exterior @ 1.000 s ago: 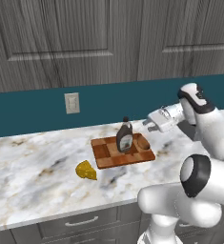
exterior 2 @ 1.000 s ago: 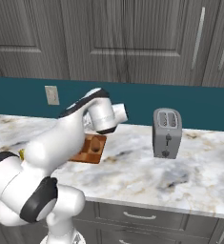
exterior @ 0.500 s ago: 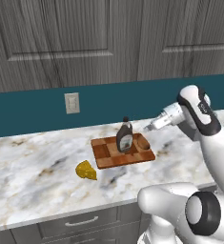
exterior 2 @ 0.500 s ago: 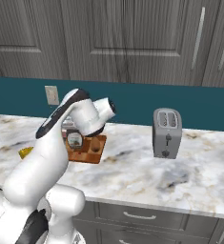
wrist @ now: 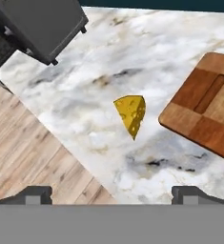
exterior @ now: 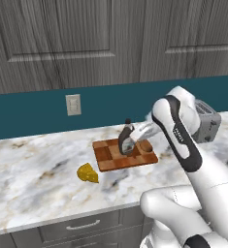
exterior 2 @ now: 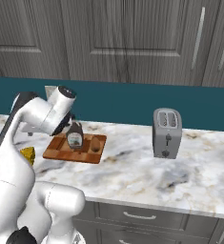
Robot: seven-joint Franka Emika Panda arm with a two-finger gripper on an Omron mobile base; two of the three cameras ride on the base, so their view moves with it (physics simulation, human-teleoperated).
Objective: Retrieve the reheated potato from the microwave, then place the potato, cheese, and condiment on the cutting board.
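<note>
- Two task items, the condiment point(exterior: 126, 139) and the potato point(exterior: 145, 146), stood on the cutting board point(exterior: 107, 156).
- The cheese point(exterior: 88, 173) lay on the marble counter point(exterior: 33, 169) just left of the board, apart from it.
- The gripper point(wrist: 111, 191) hung up to the right of the cheese, jaws wide apart, holding nothing.
- A toaster point(exterior 2: 167, 132) stood well right.

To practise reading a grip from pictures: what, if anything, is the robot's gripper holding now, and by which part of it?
Nothing. The gripper stands open with an empty gap, and the cheese lies on the counter ahead of it, untouched.
</note>
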